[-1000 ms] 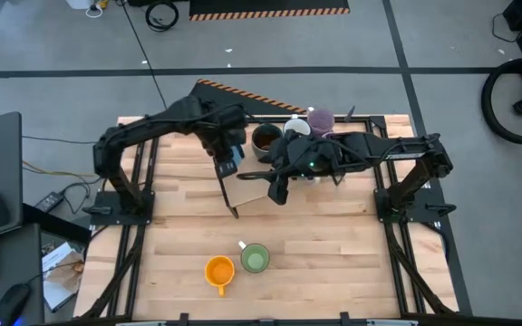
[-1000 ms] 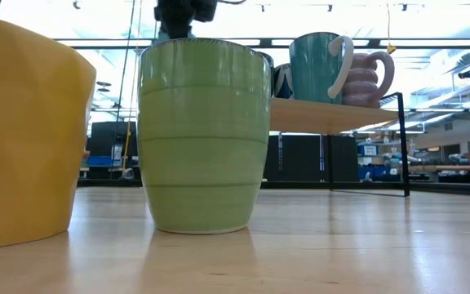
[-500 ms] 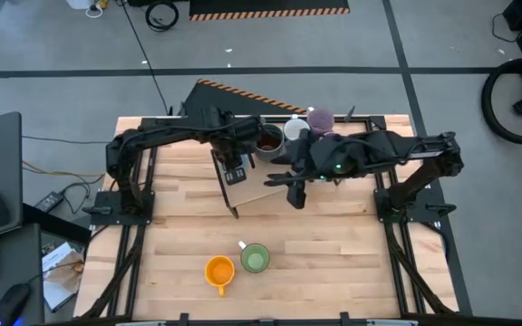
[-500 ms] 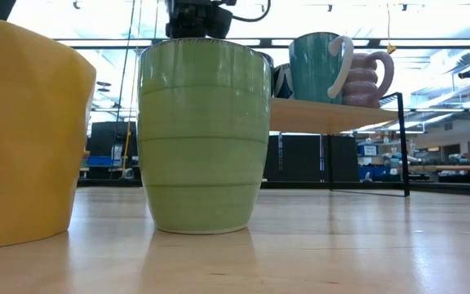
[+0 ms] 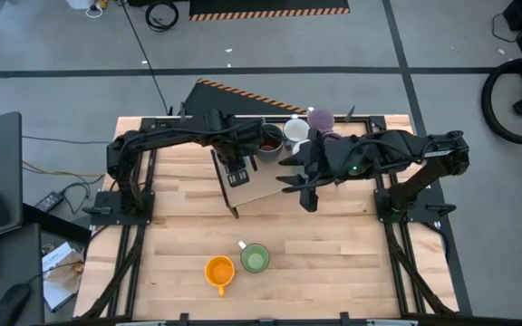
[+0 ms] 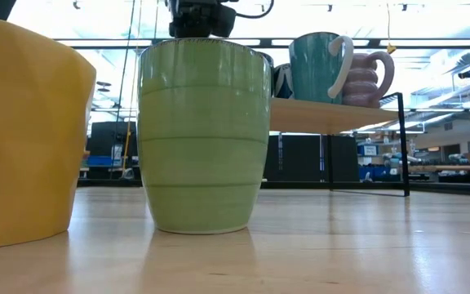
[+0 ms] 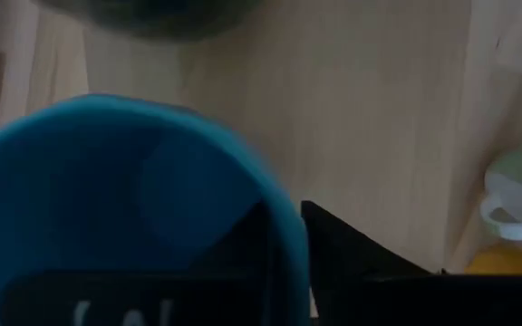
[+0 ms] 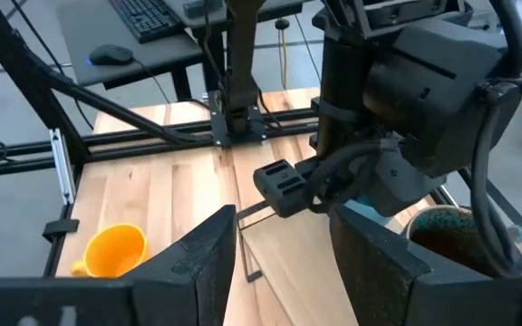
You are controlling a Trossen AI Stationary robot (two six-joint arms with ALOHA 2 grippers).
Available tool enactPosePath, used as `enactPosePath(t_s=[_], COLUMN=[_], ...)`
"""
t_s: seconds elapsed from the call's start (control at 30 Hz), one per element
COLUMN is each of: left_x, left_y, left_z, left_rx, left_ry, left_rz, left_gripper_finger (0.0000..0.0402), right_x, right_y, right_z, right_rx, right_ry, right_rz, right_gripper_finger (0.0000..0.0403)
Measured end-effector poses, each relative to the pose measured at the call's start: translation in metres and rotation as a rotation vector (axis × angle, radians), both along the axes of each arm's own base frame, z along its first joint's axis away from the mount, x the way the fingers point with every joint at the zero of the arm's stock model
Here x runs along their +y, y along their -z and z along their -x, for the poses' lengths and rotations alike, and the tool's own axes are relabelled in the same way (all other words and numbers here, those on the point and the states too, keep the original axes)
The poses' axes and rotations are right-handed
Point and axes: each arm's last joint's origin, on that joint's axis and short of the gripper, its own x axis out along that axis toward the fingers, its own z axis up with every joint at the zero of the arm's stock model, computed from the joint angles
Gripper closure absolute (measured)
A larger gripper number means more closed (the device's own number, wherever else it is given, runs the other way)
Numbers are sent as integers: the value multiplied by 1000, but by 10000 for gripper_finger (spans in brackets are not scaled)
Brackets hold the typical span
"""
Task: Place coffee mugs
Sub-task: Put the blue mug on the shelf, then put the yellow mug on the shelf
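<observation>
My left gripper [image 5: 238, 172] points down over the left end of a low wooden shelf [image 5: 265, 192] and is opening on a blue mug's rim. A dark brown mug [image 5: 268, 140], a white one [image 5: 295, 129] and a lilac one [image 5: 320, 119] stand on the shelf's far part. A teal mug [image 6: 317, 65] and a ribbed lilac mug [image 6: 370, 77] stand on the shelf in the low view. A green mug [image 5: 256, 259] and an orange mug [image 5: 219, 270] stand on the table near its front edge. My right gripper [image 5: 308, 195] hangs open over the shelf's front, holding nothing. My left gripper has the blue mug's wall at the rim [image 7: 284, 244], one finger inside the mug and the other finger [image 7: 361, 272] outside. The fingers come from above, pointing down. The mug is upright, mouth up; its bottom is hidden, so whether it rests on the shelf cannot be told.
The shelf's thin black legs [image 5: 227, 195] stand at its left front corner. The right arm [image 5: 379, 154] lies across the shelf's right half and hides what is under it. Bare tabletop [image 5: 333, 263] stretches between the shelf and the near edge.
My left gripper has carried the blue mug a little toward the table's right and near side and down over the shelf's left end. My right gripper has drawn away toward the table's right edge and risen a little, still open.
</observation>
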Motion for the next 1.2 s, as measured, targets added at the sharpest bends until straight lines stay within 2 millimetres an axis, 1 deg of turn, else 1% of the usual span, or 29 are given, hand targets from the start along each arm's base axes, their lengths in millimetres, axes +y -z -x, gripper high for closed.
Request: enactPosePath(t_s=[0.23, 0.3, 0.4, 0.6, 0.7, 0.77, 0.87, 0.97, 1.13, 1.2], left_x=[-3, -3, -1, -2, -3, -4, -8, -15, -35, -44], left_y=[-1, -6, -20, -55, -73, -85, -101, -118, -132, -134], left_z=[-2, -2, -1, 6, 12, 16, 21, 26, 34, 36], left_rx=[-17, -30, -76, -155, -200, -235, -295, -371, -484, -493], left_ry=[-12, -12, 0, 11, 9, 2, -32, -53, -86, -102], left_rz=[-35, -38, -55, -116, -125, -129, -117, -102, -60, -33], left_gripper_finger=[267, 255, 246, 244, 244, 244, 244, 244, 244, 244], right_x=[-1, -1, -2, -3, -4, -2, 5, 15, 37, 45], right_y=[2, 2, 2, 1, -1, -2, -2, 6, 25, 30], right_z=[1, 1, 1, 2, 4, 6, 9, 10, 3, 1], right_rx=[18, 16, 14, 9, 4, 4, 25, 92, 218, 246], right_ry=[24, 38, 62, 90, 85, 42, -74, -135, -227, -272], right_rz=[19, 27, 40, 52, 48, 31, -16, -39, -14, -12], right_gripper_finger=[218, 218, 218, 218, 218, 218, 218, 218, 218, 218])
